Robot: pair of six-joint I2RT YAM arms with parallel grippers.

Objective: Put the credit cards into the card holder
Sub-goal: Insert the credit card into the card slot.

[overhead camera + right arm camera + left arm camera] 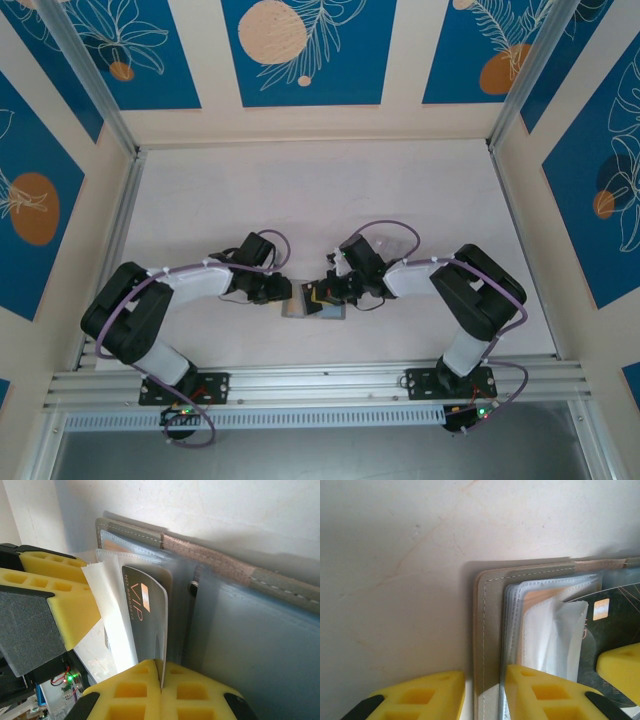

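Note:
The card holder [312,308] lies open on the white table between both grippers, grey stitched cover [487,630] down and clear sleeves [555,630] up, with a bluish-grey inside page [260,650]. My right gripper [161,690] is shut on a dark grey credit card marked VIP [147,615], held on edge with its far end among the sleeves. That card's gold chip [601,609] shows in the left wrist view. An orange-tan card [540,597] sits inside a sleeve. My left gripper [485,700] is partly open, straddling the cover's left edge, with one finger [550,695] on the sleeves.
The left gripper's yellow fingers [60,605] stand close to the left of the held card, and the right gripper's finger [620,662] is near the left one. A metal rail [320,385] runs along the near table edge. Bare table [320,200] lies beyond the wallet.

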